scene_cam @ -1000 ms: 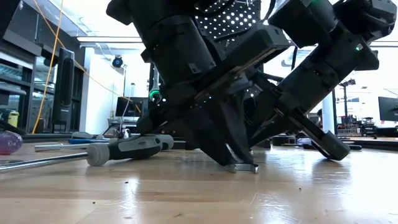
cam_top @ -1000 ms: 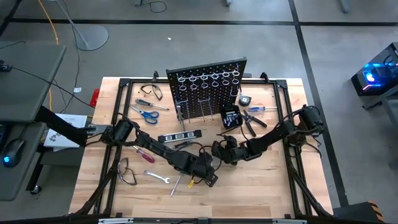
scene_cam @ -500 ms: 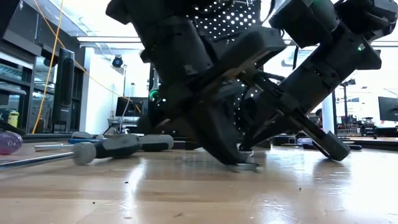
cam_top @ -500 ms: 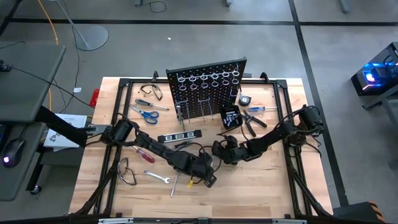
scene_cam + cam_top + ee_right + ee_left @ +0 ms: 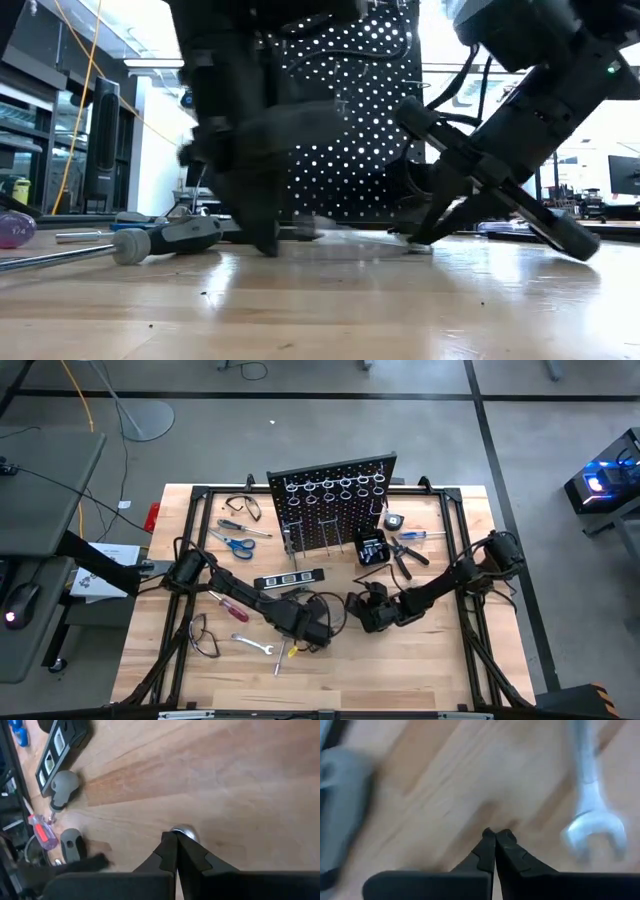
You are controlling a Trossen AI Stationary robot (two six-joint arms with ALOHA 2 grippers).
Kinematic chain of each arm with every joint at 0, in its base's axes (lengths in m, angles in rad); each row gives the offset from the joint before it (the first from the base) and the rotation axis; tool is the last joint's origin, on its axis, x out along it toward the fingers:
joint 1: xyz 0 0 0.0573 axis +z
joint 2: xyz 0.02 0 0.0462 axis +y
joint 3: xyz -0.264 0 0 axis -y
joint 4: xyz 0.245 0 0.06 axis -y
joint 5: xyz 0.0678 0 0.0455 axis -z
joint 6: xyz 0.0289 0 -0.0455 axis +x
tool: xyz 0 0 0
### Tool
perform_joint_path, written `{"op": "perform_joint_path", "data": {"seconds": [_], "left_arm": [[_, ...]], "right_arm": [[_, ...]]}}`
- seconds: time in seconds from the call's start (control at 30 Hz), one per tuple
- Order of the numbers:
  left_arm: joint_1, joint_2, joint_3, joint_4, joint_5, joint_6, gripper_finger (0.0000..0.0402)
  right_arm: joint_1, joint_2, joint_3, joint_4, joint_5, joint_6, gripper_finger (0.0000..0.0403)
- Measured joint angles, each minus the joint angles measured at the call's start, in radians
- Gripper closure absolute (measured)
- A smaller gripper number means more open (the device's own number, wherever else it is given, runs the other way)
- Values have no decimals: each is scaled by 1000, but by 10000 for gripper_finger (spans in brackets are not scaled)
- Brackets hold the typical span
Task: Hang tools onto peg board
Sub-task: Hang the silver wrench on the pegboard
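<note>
The black peg board [image 5: 335, 505] stands upright at the table's far middle. My right gripper [image 5: 175, 836] is at the table's middle, tips down on the wood, shut on a small silver wrench [image 5: 183, 831], which also shows in the low view [image 5: 415, 246]. My left gripper [image 5: 495, 836] is shut and empty just to its left [image 5: 305, 632], over bare wood. Another silver wrench [image 5: 255, 645] lies flat on the table; an open-jawed wrench end [image 5: 592, 827] shows beside my left fingertips. A grey-handled screwdriver [image 5: 165, 235] lies flat near my left gripper. My right gripper has a rounded silver end [image 5: 184, 832] of the wrench just beyond its two fingertips. The fingers slant down from the table's right side. That end is at the table top; the fingers hide the rest of the wrench.
Blue-handled scissors [image 5: 235, 543], a red-handled screwdriver [image 5: 230, 607], a black level [image 5: 290, 578], dark pliers [image 5: 405, 555] and a small black box [image 5: 370, 548] lie around the board. Safety glasses [image 5: 200, 635] lie at the near left. The near middle and near right are bare wood.
My left gripper has gone toward the table's left edge, away from the small silver wrench under it. My right gripper has gone a little toward the right and near edges, and the silver wrench has gone with it. The grey-handled screwdriver has shifted toward the table's left.
</note>
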Motion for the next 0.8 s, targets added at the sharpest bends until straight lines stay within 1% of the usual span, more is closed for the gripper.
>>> {"op": "perform_joint_path", "data": {"seconds": [0.13, 0.33, 0.5, 0.53, 0.7, 0.8], "left_arm": [[11, -4, -1, -34, -34, 52, 401], [39, -17, 0, -85, -45, 113, 401], [44, -90, 0, -88, -69, 163, 401], [44, -105, 1, -71, -56, 160, 401], [31, -132, 1, 69, 84, 151, 400], [3, -132, 1, 150, 98, 112, 387]], "right_arm": [[17, 1, -2, 5, 15, 43, 403], [18, 2, -2, 86, 3, 41, 403], [19, 2, -2, 85, 15, 118, 403], [19, 2, -2, 84, 17, 123, 403], [2, 2, -2, 85, 23, 136, 403], [-21, 2, -2, 104, 27, 149, 403]]}}
